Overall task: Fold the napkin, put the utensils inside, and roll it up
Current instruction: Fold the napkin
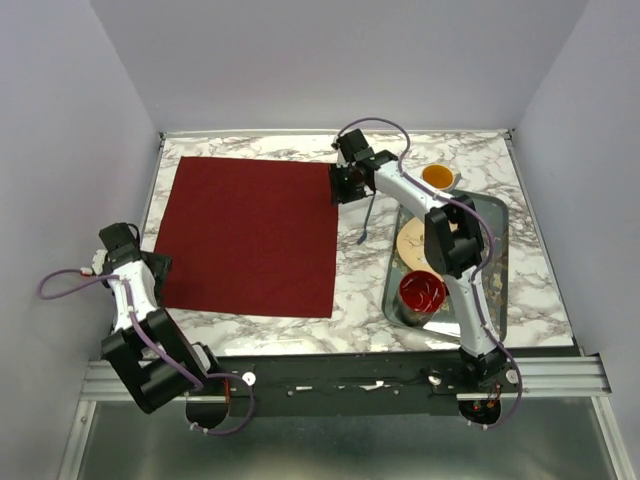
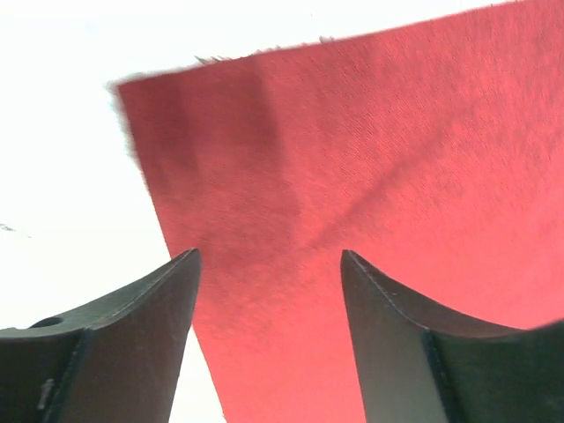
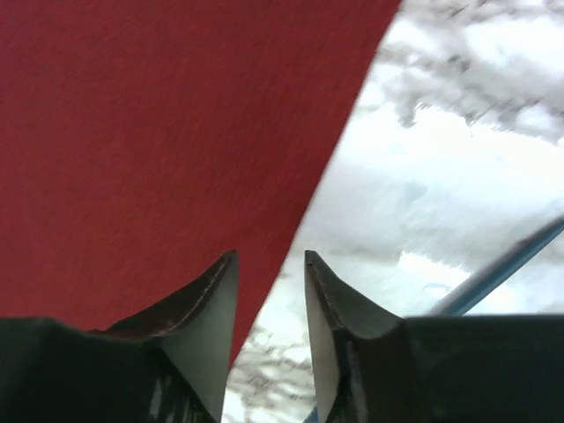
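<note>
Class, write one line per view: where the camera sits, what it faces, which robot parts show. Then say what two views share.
Top external: above and behind the robot, looking down on the marble table, maroon napkin, left arm and right arm.
Left wrist: on the left arm, looking past the open left gripper at a napkin corner.
Right wrist: on the right arm, looking past the right gripper at the napkin's edge and blue fork.
Shared: both wrist views show the napkin.
</note>
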Action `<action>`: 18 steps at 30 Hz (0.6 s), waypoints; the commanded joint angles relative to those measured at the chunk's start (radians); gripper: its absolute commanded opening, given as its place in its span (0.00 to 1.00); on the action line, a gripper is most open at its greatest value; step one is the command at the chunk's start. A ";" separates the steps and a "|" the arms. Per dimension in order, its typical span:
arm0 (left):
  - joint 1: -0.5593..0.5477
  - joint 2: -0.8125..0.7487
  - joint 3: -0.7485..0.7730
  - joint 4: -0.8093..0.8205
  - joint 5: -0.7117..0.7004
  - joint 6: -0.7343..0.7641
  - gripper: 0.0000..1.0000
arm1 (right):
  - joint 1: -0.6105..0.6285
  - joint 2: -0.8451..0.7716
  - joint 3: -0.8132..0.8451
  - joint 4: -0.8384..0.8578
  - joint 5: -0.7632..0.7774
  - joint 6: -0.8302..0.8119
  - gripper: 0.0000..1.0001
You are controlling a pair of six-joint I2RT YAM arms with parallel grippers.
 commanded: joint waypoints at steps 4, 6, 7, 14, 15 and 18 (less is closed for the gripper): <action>0.022 -0.093 -0.006 -0.015 -0.348 0.036 0.71 | 0.139 -0.152 -0.145 0.120 -0.164 -0.041 0.58; 0.027 -0.093 -0.017 -0.003 -0.395 0.042 0.71 | 0.168 -0.097 -0.104 0.121 -0.194 -0.029 0.59; 0.028 -0.088 -0.014 -0.006 -0.407 0.042 0.71 | 0.170 -0.080 -0.082 0.107 -0.222 0.005 0.58; 0.036 0.016 -0.043 0.033 -0.410 -0.020 0.68 | 0.107 -0.005 -0.038 0.085 -0.194 0.106 0.24; 0.037 0.025 -0.055 0.077 -0.409 -0.024 0.67 | 0.101 -0.003 -0.042 0.085 -0.193 0.114 0.24; 0.045 0.064 -0.065 0.129 -0.366 -0.019 0.67 | 0.087 0.003 -0.054 0.085 -0.194 0.118 0.24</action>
